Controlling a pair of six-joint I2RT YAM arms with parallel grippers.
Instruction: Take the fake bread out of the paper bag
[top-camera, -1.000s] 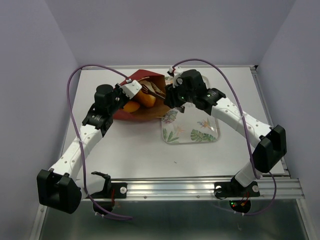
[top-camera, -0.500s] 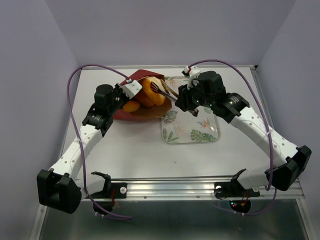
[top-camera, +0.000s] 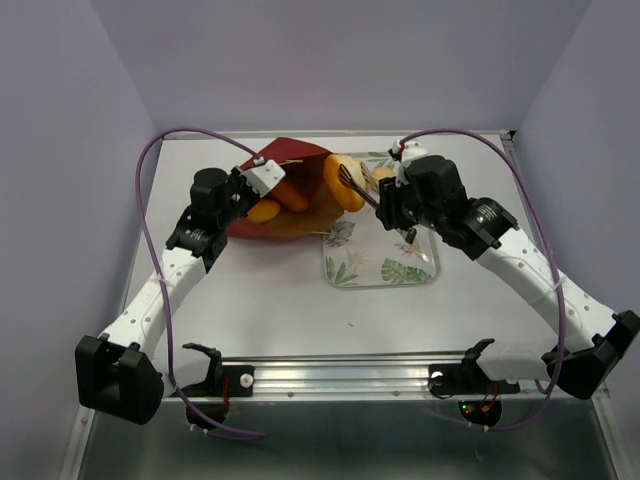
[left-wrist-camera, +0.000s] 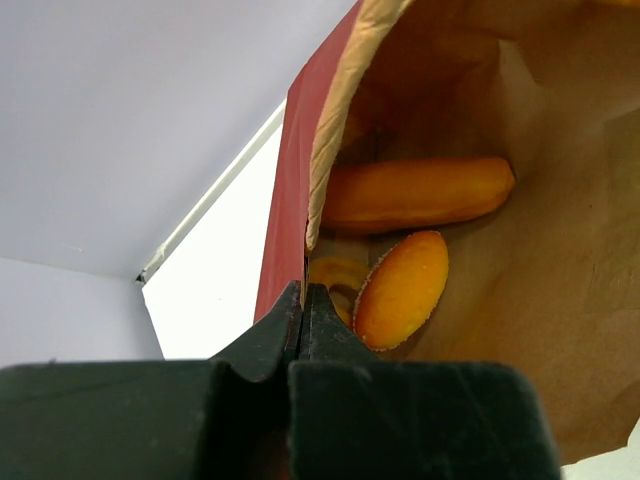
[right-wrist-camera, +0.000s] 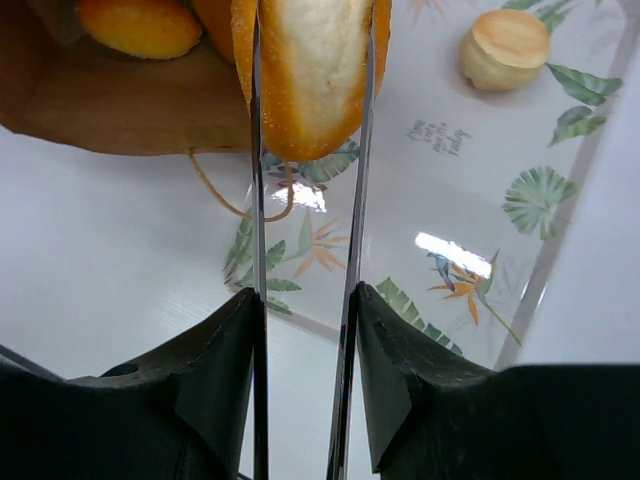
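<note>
Pulling an orange-crusted, pale-faced bread piece (right-wrist-camera: 312, 90) out of the paper bag (top-camera: 305, 150). Clamping it between the jaws of the tongs in the right gripper (top-camera: 352, 183), which a second ago was reaching into the bag's mouth, and now holding it above the leaf-patterned tray (top-camera: 395, 268), near a small bun (right-wrist-camera: 505, 45) lying there. Pinching the bag's red rim tight with the left gripper (left-wrist-camera: 303, 305). Leaving an oblong loaf (left-wrist-camera: 420, 192), an oval piece (left-wrist-camera: 400, 290) and a partly hidden ring inside, so probably needing more trips.
</note>
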